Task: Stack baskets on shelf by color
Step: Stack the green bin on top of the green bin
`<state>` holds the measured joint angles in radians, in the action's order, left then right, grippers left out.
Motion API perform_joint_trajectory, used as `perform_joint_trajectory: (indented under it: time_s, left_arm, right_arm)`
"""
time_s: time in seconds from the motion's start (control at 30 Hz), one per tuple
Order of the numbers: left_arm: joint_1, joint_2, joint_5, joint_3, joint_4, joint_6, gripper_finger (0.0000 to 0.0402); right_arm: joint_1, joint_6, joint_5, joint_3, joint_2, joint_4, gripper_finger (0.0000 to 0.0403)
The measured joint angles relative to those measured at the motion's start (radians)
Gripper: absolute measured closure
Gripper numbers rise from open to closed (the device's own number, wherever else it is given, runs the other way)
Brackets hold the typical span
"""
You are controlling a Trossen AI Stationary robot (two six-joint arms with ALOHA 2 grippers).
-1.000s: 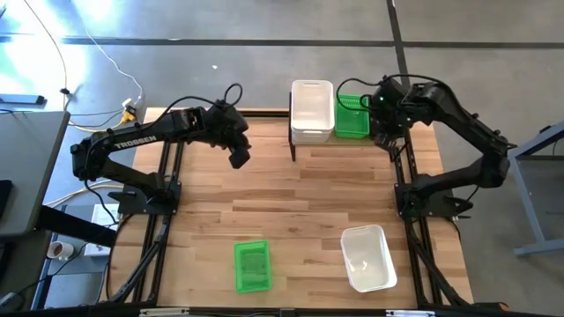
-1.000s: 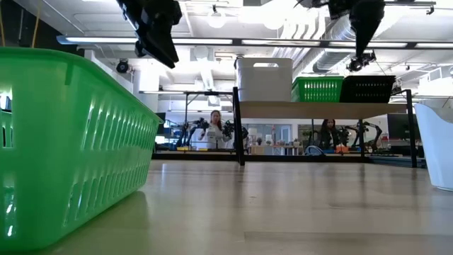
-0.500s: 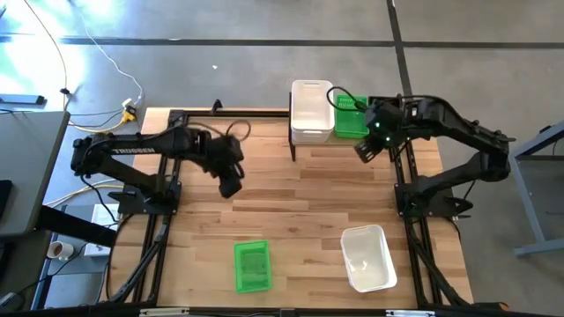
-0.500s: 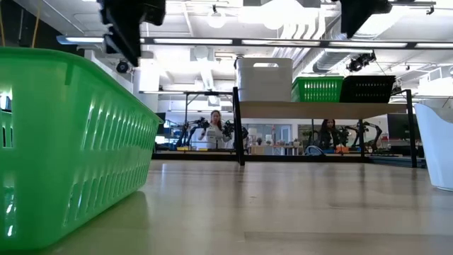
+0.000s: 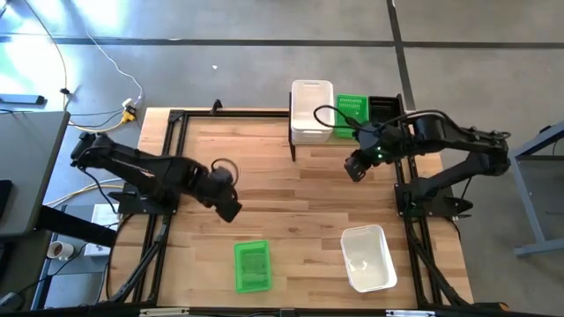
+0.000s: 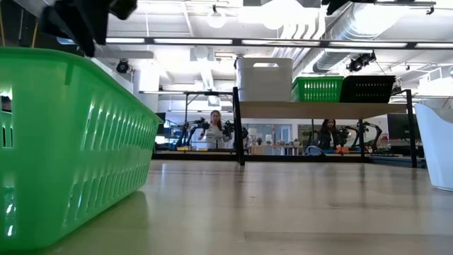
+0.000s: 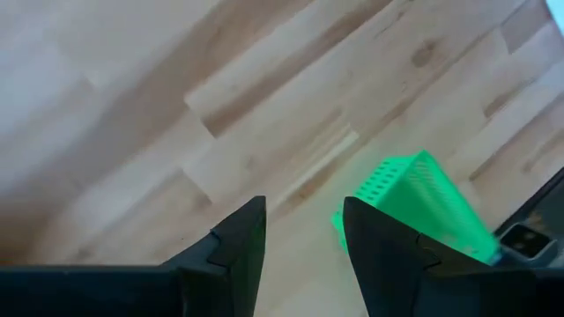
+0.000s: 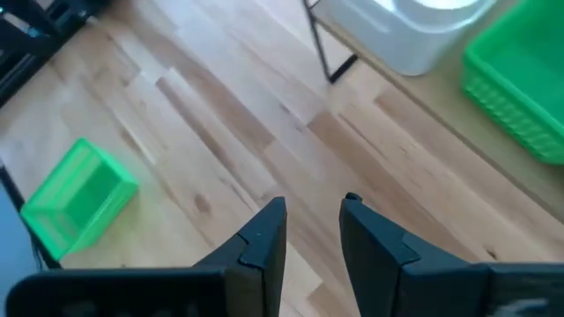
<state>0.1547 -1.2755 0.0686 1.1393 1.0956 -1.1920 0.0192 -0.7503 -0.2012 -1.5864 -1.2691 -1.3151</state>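
— Where are the baskets right now?

— A green basket (image 5: 251, 266) and a white basket (image 5: 368, 257) lie loose on the near worktop (image 5: 291, 198). On the shelf (image 6: 322, 109) stand a white stack (image 5: 312, 110), a green stack (image 5: 352, 115) and a black one (image 5: 384, 107).

— And your arms?

— My left gripper (image 5: 228, 209) hangs well above the worktop, behind the loose green basket, fingers (image 7: 233, 242) narrowly apart, empty. My right gripper (image 5: 354, 167) hovers in front of the shelf, fingers (image 8: 264, 236) slightly apart, empty too.

— How would you pick it up?

— I'd come straight down over one long rim, widen first, and pinch the thin slatted wall squarely, since it looks light and may tip.
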Motion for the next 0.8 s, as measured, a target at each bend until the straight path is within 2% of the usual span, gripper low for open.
perform_joint_trajectory:
  time_s: [0.37,0.6,0.8]
  left_arm:
    - [0.267,-0.049,0.151,0.000,-0.032,-0.549,0.0259]
    - [0.370,-0.148,0.186,0.000,-0.115,-0.747,0.0259]
    - [0.409,-0.251,0.193,-0.001,-0.202,-0.863,0.0259]
  right_arm:
    - [0.091,0.167,0.015,0.000,-0.054,-0.004,0.0308]
    - [0.106,0.251,0.017,0.000,-0.092,-0.005,0.0308]
    - [0.106,0.303,0.023,0.000,-0.106,-0.013,0.0308]
